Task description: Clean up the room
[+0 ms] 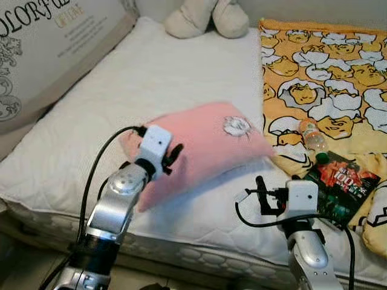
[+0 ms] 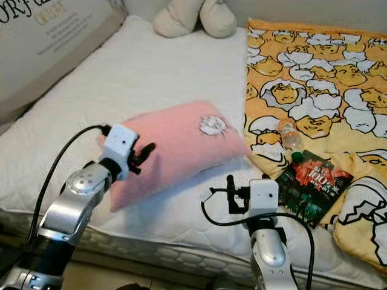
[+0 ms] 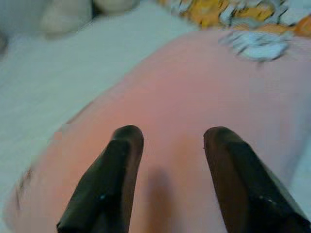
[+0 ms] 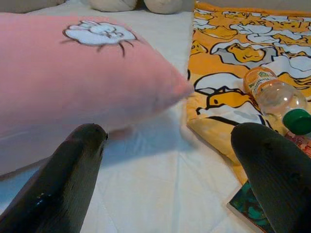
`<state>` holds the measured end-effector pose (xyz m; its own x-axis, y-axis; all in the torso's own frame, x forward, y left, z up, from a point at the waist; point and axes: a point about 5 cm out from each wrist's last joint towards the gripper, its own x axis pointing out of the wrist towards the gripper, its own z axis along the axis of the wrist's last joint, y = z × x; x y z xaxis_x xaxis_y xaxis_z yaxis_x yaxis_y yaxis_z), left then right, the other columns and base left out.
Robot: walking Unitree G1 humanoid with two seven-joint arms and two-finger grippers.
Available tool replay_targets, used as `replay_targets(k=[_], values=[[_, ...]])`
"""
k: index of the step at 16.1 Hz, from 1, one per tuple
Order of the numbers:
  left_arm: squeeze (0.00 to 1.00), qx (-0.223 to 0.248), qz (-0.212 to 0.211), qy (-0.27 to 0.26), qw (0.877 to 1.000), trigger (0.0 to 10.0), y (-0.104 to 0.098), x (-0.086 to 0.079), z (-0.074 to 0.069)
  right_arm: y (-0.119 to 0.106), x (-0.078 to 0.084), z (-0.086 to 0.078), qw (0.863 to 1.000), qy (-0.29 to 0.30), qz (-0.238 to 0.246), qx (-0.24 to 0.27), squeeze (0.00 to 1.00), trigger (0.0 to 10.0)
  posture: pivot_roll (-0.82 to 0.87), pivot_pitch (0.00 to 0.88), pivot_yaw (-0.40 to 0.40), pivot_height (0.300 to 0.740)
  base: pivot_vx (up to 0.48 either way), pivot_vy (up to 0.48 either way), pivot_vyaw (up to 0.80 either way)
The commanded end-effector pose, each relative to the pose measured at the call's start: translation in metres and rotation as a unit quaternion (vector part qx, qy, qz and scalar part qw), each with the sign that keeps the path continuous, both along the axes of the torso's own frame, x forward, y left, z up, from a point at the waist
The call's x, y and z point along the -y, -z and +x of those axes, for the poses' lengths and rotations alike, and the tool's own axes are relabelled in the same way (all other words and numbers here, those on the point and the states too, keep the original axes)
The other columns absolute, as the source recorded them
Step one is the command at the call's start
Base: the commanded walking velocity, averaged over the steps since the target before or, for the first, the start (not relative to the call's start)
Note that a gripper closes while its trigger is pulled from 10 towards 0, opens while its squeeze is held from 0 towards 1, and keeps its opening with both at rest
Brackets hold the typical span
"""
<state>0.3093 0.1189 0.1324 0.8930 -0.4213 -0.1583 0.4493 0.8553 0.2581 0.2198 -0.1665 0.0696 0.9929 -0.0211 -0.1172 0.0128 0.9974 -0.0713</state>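
The left gripper (image 1: 171, 156) is hovering at the near-left corner of the pink pillow (image 1: 205, 148), its 2 black fingers (image 3: 109, 179) spread apart with pink fabric showing between and under them; they look to be resting on or just above the cloth, not pinching it. I judge it is lining up to grab that corner so the pillow can be carried to its proper spot. The right gripper (image 2: 230, 194) is waiting near the pillow's near-right edge, over bare sheet, its fingers (image 4: 58, 184) also held wide and gripping nothing, probably ready to support the pillow's other side or to turn to the litter beside it.

Largest first: the white mattress (image 1: 151, 72) is carrying everything, and the pillow is lying skewed across its middle, which is likely why it counts as clutter. To the right of the pillow, a yellow cartoon-print blanket (image 1: 338, 72) is spreading over that side of the bed, its edge just beside the pillow's right corner. Far beyond the pillow, a beige plush toy (image 1: 205, 17) is sitting at the head of the bed. Right of the pillow, on the blanket, a dark book is lying flat, and a small plastic bottle (image 4: 274, 97) with a green cap is lying on its side between the pillow's corner and the book.
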Motion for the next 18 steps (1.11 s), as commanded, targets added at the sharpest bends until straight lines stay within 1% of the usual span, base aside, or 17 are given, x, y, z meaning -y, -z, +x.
replay_targets(k=[1, 2, 4, 5, 6, 7, 8, 9, 10, 11, 12, 13, 14, 16, 18], values=[[1.00, 0.054, 0.014, 0.017, 0.998, 10.0, -0.016, 0.005, 0.001, -0.002, -0.001, 0.002, 1.000, 0.001, 0.001, 0.007, 0.00, 10.0, -0.17, 0.000, 0.050, 0.731, 0.000, 0.000, 0.00], [1.00, 0.070, 0.012, 0.019, 0.997, 10.0, -0.022, 0.007, 0.003, -0.002, -0.002, 0.002, 1.000, 0.001, 0.002, 0.008, 0.00, 10.0, -0.17, 0.000, 0.050, 0.731, 0.000, 0.000, 0.00], [1.00, 0.146, 0.008, 0.029, 0.989, 10.0, -0.048, 0.010, 0.003, -0.004, -0.001, 0.004, 1.000, 0.004, 0.001, 0.015, 0.00, 10.0, -0.17, 0.000, 0.047, 0.731, 0.000, 0.000, 0.00], [1.00, 0.154, 0.007, 0.030, 0.988, 10.0, -0.052, 0.010, 0.003, -0.005, 0.000, 0.005, 1.000, 0.005, 0.001, 0.016, 0.00, 10.0, -0.17, 0.000, 0.047, 0.731, 0.000, 0.000, 0.00], [1.00, 0.160, 0.012, 0.019, 0.987, 10.0, -0.053, 0.006, 0.006, -0.006, 0.000, 0.006, 1.000, 0.008, -0.001, 0.020, 0.00, 10.0, -0.16, 0.000, 0.045, 0.731, 0.000, 0.000, 0.00], [1.00, 0.154, 0.022, 0.001, 0.988, 10.0, -0.046, -0.002, 0.010, -0.007, 0.000, 0.008, 1.000, 0.010, -0.001, 0.023, 0.00, 10.0, -0.16, 0.000, 0.046, 0.731, 0.000, 0.000, 0.00], [1.00, 0.152, 0.024, -0.005, 0.988, 10.0, -0.044, -0.004, 0.011, -0.008, 0.000, 0.009, 1.000, 0.010, -0.001, 0.024, 0.00, 10.0, -0.16, 0.000, 0.046, 0.731, 0.000, 0.000, 0.00], [1.00, 0.125, 0.018, -0.036, 0.991, 10.0, -0.033, -0.014, 0.014, -0.008, 0.000, 0.010, 1.000, 0.010, -0.001, 0.026, 0.00, 10.0, -0.16, 0.000, 0.046, 0.731, 0.000, 0.000, 0.00], [1.00, 0.045, -0.036, -0.103, 0.993, 10.0, -0.008, -0.032, 0.017, -0.010, 0.001, 0.011, 0.999, 0.015, -0.003, 0.031, 0.00, 10.0, -0.16, 0.000, 0.047, 0.731, 0.000, 0.000, 0.00], [1.00, -0.031, -0.076, -0.173, 0.981, 10.0, 0.017, -0.051, 0.017, -0.018, 0.008, 0.013, 0.997, 0.043, -0.023, 0.054, 0.00, 10.0, -0.16, 0.000, 0.048, 0.731, 0.000, 0.000, 0.00], [1.00, -0.068, -0.087, -0.217, 0.970, 10.0, 0.035, -0.067, 0.013, -0.024, 0.017, 0.015, 0.994, 0.082, -0.020, 0.069, 0.00, 10.0, -0.17, 0.000, 0.050, 0.731, 0.000, 0.000, 0.00], [1.00, -0.081, -0.082, -0.245, 0.963, 10.0, 0.045, -0.078, 0.009, -0.025, 0.022, 0.016, 0.992, 0.104, 0.005, 0.065, 0.00, 10.0, -0.17, 0.000, 0.054, 0.731, 0.000, 0.000, 0.00], [1.00, -0.056, -0.067, -0.237, 0.968, 10.0, 0.043, -0.081, 0.006, -0.026, 0.023, 0.016, 0.993, 0.100, 0.005, 0.067, 0.00, 10.0, -0.17, 0.000, 0.053, 0.731, 0.000, 0.000, 0.00], [1.00, -0.016, -0.052, -0.204, 0.977, 10.0, 0.030, -0.070, 0.008, -0.020, 0.019, 0.016, 0.995, 0.086, 0.019, 0.051, 0.00, 10.0, -0.16, 0.000, 0.050, 0.731, 0.000, 0.000, 0.00], [1.00, -0.005, -0.053, -0.193, 0.980, 10.0, 0.025, -0.066, 0.012, -0.014, 0.014, 0.020, 0.996, 0.074, 0.033, 0.037, 0.00, 10.0, -0.15, 0.000, 0.050, 0.731, 0.000, 0.000, 0.00]])
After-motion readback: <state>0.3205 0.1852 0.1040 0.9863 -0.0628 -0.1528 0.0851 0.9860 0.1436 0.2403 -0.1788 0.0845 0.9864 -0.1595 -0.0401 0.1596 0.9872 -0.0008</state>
